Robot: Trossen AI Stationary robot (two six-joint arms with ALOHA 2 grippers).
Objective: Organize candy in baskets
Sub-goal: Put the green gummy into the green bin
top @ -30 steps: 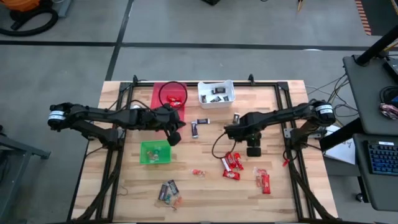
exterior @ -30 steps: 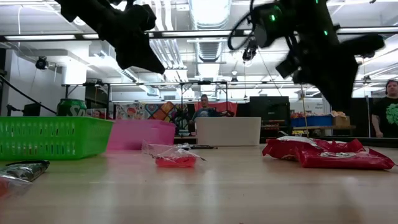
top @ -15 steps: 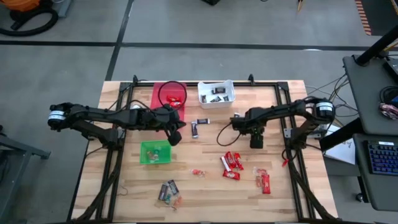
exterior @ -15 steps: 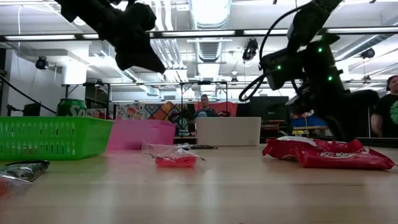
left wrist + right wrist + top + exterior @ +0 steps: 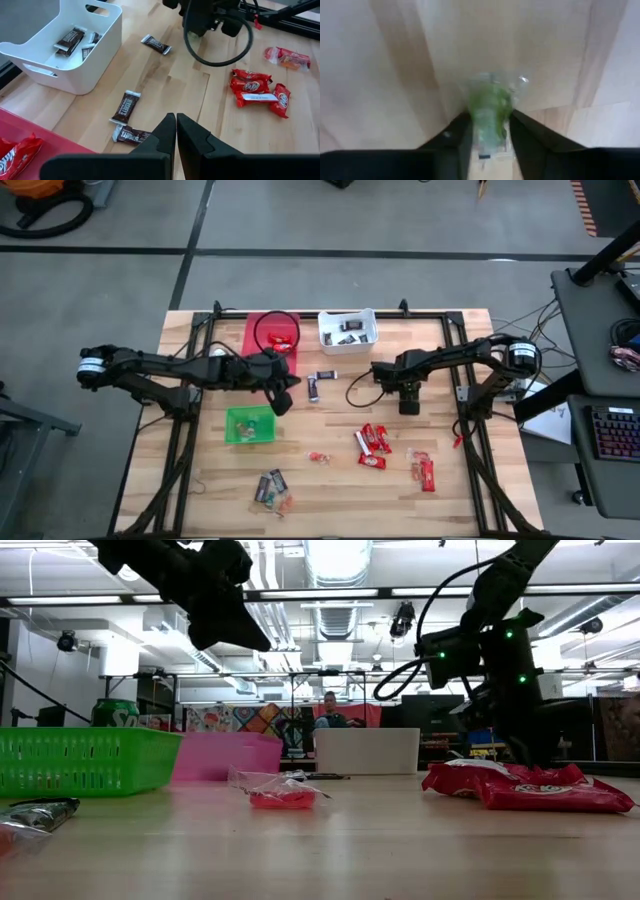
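Left tool (image 5: 175,131) pressed together, empty, hovering above the table (image 5: 330,480) between the red basket (image 5: 258,327) and the green basket (image 5: 248,425), over two dark bars (image 5: 128,120) lying by the white basket (image 5: 70,45). Right tool (image 5: 487,127) pointing down at the bare wood right of centre, closing on a small clear-wrapped green candy (image 5: 489,107) that sits between the two fingers (image 5: 457,137). Seen from above, right tool (image 5: 408,402) well apart from the baskets, just behind the cluster of red-wrapped bars (image 5: 372,444). White basket (image 5: 348,330) at the far edge, holding several dark bars; red basket beside it with red-wrapped pieces inside; green basket nearer the front left, with a piece or two inside. More loose candy toward the front: dark mini bars (image 5: 270,485) near the front edge, a small red-orange sweet (image 5: 317,457) mid-table, two more red pieces (image 5: 424,470) at the right. One dark bar (image 5: 381,369) lying just left of the right arm.
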